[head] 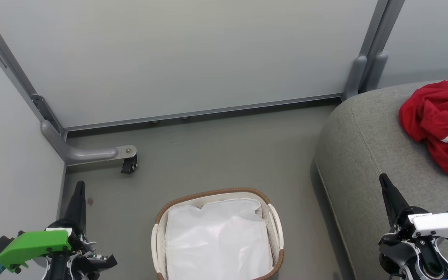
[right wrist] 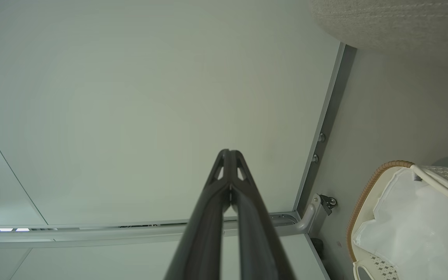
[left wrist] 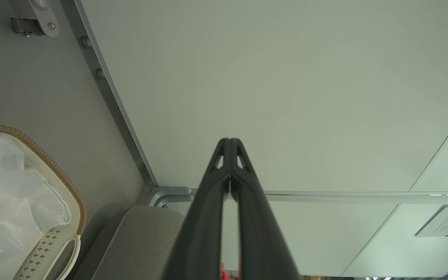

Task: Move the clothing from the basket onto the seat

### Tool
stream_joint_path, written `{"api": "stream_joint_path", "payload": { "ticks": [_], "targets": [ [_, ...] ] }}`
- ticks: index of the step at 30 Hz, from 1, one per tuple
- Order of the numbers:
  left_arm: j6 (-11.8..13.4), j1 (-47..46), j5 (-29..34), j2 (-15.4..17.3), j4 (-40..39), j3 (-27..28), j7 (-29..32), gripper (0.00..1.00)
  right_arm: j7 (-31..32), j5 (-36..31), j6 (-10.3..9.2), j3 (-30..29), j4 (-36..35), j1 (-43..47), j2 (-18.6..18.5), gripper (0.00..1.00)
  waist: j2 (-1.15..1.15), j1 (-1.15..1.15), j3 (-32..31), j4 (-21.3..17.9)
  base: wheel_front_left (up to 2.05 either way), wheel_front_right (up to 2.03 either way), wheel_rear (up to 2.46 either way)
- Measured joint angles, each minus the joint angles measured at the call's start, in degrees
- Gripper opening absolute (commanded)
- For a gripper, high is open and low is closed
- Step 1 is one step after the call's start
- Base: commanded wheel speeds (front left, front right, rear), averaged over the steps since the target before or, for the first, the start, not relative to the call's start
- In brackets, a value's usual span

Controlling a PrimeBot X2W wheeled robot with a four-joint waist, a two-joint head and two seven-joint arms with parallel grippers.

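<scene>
White plastic with little holes and a brown woven rim: the basket. Stands on the grey floor, near the rounded left edge of the seat but not touching it. Holds a white liner, crinkled and spread over the inside.

Red clothing, with a bit of white trim and small white letters. Lies in a soft heap on top of the seat, toward its far side, well away from the seat's left edge. Runs off the right side of the head view.

Right gripper over the near part of the seat, close to the stitched seam by the left edge. Fingers pressed tight together, gripping nothing. Points up the head view, with the clothing further on and off to the right, apart from the tip.

Left gripper over the floor, left of the basket, close to the pale side wall. Fingers pressed together here too, gripping nothing. Far from the clothing, with the basket and the seat's left edge in between.
</scene>
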Motion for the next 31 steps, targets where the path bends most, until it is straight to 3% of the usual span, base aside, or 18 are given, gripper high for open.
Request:
{"api": "stream_joint_path", "payload": {
  "ticks": [31],
  "targets": [
    [0.0,0.0,0.0,0.0,0.0,0.0,0.0,0.0,0.0,0.0,0.01,0.0,0.0,0.0,0.0,0.0,0.0,0.0,0.0,0.0,0.0,0.0,0.0]
  ]
}}
